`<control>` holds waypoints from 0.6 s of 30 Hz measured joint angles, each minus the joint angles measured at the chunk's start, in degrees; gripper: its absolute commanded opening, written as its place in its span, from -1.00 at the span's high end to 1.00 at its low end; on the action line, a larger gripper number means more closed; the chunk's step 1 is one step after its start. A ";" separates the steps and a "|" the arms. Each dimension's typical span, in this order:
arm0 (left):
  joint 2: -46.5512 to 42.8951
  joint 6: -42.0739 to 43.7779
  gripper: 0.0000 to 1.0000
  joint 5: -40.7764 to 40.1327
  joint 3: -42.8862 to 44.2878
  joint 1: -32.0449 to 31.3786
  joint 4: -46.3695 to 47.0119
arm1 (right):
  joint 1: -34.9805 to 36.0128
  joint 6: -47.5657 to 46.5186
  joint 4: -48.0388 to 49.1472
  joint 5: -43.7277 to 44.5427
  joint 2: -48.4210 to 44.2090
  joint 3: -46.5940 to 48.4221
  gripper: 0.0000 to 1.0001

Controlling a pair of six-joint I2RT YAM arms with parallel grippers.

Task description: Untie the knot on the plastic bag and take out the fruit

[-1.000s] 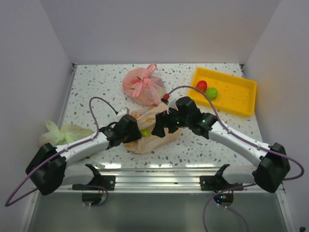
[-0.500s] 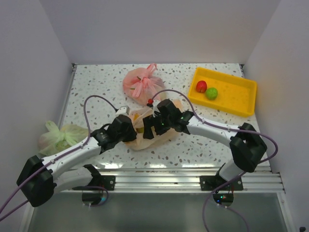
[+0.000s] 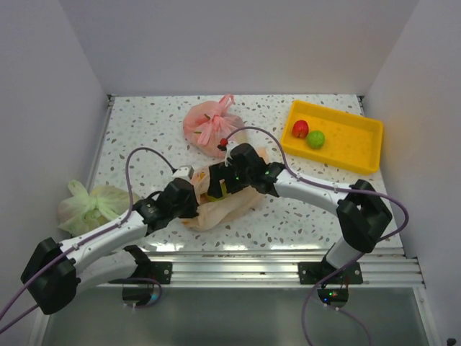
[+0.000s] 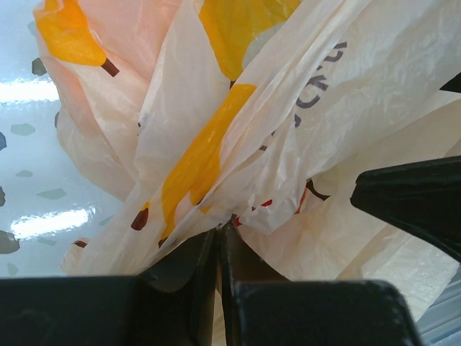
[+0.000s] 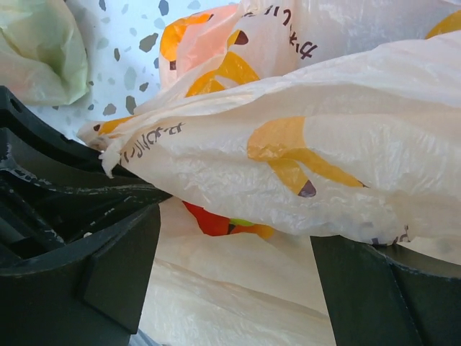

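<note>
The peach-orange plastic bag (image 3: 229,206) lies crumpled on the table between both arms. My left gripper (image 3: 194,192) sits at its left edge. In the left wrist view that gripper (image 4: 220,229) is shut on a pinch of the bag's film (image 4: 288,108). My right gripper (image 3: 217,183) is over the bag's upper left part. It (image 5: 234,270) is open, and its fingers (image 5: 119,263) straddle loose folds of the bag (image 5: 324,144). A red and orange shape (image 5: 216,220) shows under a fold; I cannot tell fruit from print. The knot is hidden in the folds.
A yellow tray (image 3: 353,148) at the back right holds a red apple (image 3: 300,129) and a green apple (image 3: 315,139). A knotted pink bag (image 3: 212,130) lies just behind the right gripper. A pale green bag (image 3: 90,203) sits by the left wall.
My left gripper has shut on the bag's film and pulled slightly left. The right arm has swung left, its open gripper now over the bag's upper left part.
</note>
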 measured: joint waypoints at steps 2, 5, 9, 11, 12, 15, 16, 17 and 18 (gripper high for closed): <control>-0.83 0.15 0.78 -0.24 -0.59 0.00 0.07 | 0.02 0.11 0.07 0.33 0.00 0.07 -0.72; -2.38 0.17 0.78 -0.90 -1.03 0.00 -0.04 | 0.26 -0.24 0.94 1.18 0.00 -0.70 -0.72; -3.32 0.11 0.78 -1.84 -1.16 0.00 -0.09 | 2.21 -2.10 2.43 1.68 -0.33 -5.95 -0.71; -3.39 0.00 0.77 -2.12 -1.62 0.00 0.11 | 4.61 -3.10 2.56 2.34 -0.70 -9.33 -0.71; -3.39 -0.07 0.77 -2.23 -1.99 0.00 0.17 | 6.25 -3.69 2.47 2.97 -0.94 -11.19 -0.71; -3.41 -0.55 0.77 -2.32 -3.17 -0.02 0.37 | 11.19 -4.72 2.45 4.76 -1.53 -15.34 -0.72; -3.41 -0.68 0.77 -2.32 -3.45 -0.04 0.42 | 12.48 -4.92 2.49 5.51 -1.53 -16.13 -0.72; -3.43 -0.87 0.77 -2.29 -3.67 -0.04 0.50 | 13.29 -5.11 2.84 6.29 -1.84 -16.44 -0.72; -3.45 -1.07 0.77 -2.32 -3.82 -0.04 0.63 | 13.64 -5.14 2.84 6.95 -2.27 -16.44 -0.72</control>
